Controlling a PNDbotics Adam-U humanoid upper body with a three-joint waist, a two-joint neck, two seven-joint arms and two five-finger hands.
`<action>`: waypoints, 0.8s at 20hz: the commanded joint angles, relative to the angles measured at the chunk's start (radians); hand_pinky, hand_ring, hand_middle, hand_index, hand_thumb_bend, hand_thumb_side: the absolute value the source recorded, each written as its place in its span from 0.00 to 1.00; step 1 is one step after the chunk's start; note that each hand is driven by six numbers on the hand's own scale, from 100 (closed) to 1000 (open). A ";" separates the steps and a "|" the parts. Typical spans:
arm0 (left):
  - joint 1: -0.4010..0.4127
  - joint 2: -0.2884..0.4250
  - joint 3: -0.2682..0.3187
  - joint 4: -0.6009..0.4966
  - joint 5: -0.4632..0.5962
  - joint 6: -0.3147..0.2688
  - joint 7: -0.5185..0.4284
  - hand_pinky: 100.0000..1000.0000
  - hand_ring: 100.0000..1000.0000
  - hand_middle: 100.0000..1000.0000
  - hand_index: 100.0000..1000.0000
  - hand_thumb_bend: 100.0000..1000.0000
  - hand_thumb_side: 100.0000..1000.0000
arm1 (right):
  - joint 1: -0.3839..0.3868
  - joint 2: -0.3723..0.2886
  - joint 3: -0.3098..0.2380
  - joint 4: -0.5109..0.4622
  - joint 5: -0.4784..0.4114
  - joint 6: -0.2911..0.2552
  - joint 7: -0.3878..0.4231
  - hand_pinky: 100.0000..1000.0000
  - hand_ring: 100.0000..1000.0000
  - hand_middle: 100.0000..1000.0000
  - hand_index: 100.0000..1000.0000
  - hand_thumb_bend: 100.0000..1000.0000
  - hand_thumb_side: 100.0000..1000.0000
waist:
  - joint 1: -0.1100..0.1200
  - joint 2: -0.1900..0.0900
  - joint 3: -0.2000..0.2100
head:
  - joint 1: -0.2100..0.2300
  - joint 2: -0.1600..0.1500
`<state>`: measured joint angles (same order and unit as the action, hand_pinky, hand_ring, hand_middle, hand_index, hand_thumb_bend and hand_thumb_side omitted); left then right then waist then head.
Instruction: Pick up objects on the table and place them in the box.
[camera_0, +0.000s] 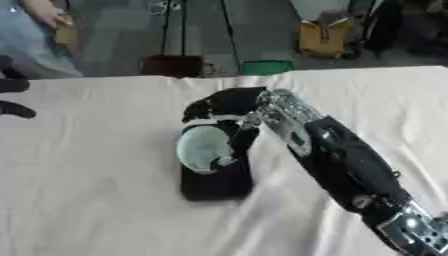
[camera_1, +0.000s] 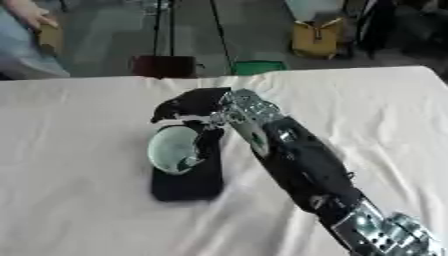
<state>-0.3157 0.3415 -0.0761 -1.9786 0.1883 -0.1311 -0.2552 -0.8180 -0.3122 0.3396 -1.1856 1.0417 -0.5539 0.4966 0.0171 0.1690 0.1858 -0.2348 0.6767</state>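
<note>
The robot's right arm (camera_0: 350, 165) is showing a long black shell with shiny silver metal at both ends. Its right hand (camera_0: 223, 102) is looking black and rounded, with silver bits.

A: Where does the black, silver-jointed right arm (camera_0: 350, 170) run?
B: From the lower right corner up toward the frame's middle, over the white cloth-covered table (camera_0: 96, 200), ending in the black right hand (camera_0: 223, 102) just above centre.

A: And beneath that hand?
B: A pale, rounded object (camera_0: 203, 148) sits directly below it, on or in a black rectangular box (camera_0: 217, 182) lying slightly left of centre.

A: Anything at the left edge?
B: Dark fingers of the left hand (camera_0: 13, 97), upper left. Behind the table, top right, stands a yellow container (camera_0: 322, 37).
</note>
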 joint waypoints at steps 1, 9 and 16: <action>-0.011 0.010 0.005 -0.021 0.005 -0.001 -0.003 0.60 0.76 0.81 0.89 0.08 0.93 | -0.017 -0.003 -0.005 0.004 0.025 -0.009 -0.021 0.92 0.90 0.95 0.99 0.59 0.57 | 0.004 -0.012 0.000 | -0.001 -0.004; -0.011 0.011 0.005 -0.021 0.005 -0.002 -0.004 0.60 0.76 0.81 0.89 0.08 0.93 | -0.021 -0.016 -0.008 -0.009 0.009 -0.024 0.010 0.96 0.93 0.97 1.00 0.65 0.62 | 0.005 -0.014 -0.006 | 0.000 -0.006; -0.009 0.013 0.010 -0.021 0.004 -0.002 0.001 0.60 0.76 0.81 0.89 0.08 0.93 | -0.008 -0.044 -0.024 -0.068 -0.058 -0.011 0.038 0.94 0.91 0.96 1.00 0.64 0.61 | 0.007 -0.016 -0.019 | 0.005 -0.010</action>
<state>-0.3151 0.3415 -0.0755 -1.9787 0.1885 -0.1318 -0.2548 -0.8102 -0.3311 0.3269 -1.2222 1.0016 -0.5645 0.5269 0.0221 0.1690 0.1636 -0.2315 0.6763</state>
